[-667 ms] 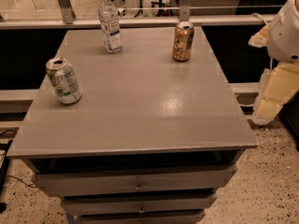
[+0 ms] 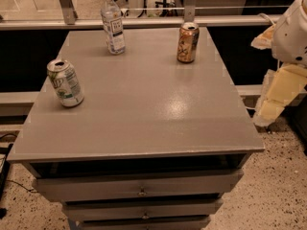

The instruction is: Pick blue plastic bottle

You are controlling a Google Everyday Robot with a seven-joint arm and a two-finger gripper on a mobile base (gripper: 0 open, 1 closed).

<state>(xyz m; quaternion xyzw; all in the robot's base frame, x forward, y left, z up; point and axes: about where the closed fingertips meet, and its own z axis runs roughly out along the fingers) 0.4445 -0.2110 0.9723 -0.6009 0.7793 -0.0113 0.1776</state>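
Observation:
The blue plastic bottle stands upright at the far left of the grey table top. It is clear, with a white cap and a white label with dark print. My gripper is a cream-coloured piece hanging below the white arm, off the table's right edge. It is well to the right of the bottle and lower than the table top's far end. It holds nothing that I can see.
A green-white soda can stands near the left edge. A copper-orange can stands at the far right. Drawers sit under the top. A rail runs behind the table.

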